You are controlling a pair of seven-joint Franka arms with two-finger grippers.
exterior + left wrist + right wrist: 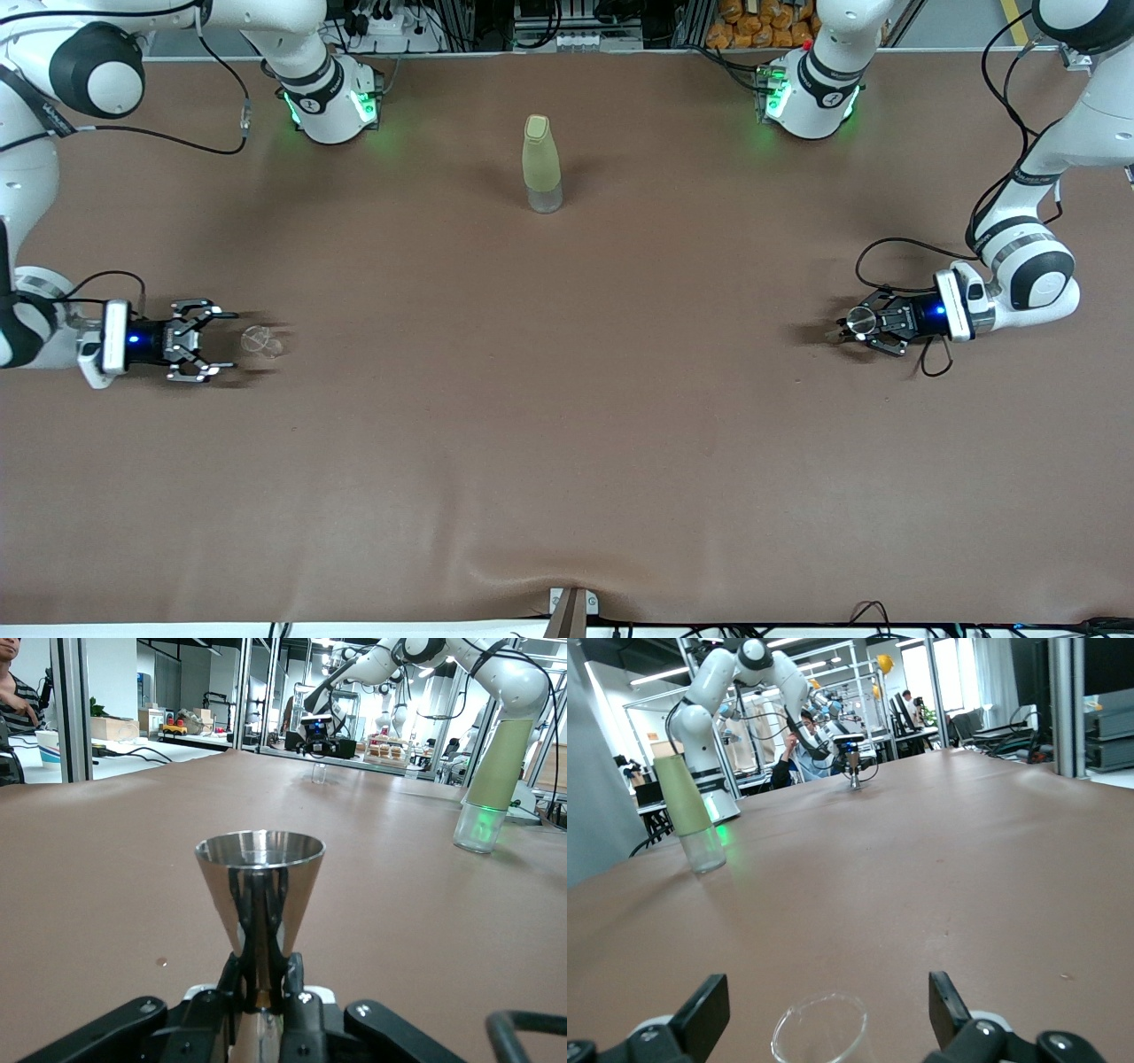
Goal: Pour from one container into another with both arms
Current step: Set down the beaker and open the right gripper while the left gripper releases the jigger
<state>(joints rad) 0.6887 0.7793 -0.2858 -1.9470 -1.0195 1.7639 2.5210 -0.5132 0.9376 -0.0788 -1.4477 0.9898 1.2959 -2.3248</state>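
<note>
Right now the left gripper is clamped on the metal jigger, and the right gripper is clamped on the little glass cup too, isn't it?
Only half right. The left gripper is shut on the metal jigger, but the right gripper is open: the right wrist view shows its fingers spread apart, clear of the glass cup standing on the table.

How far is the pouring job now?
Done: the left gripper is shut on the small silvery metal jigger. In hand: the open right gripper is low at the tiny clear glass cup on the brown table, not gripping it. Left: drawing the right gripper back, letting go of the jigger.
</note>
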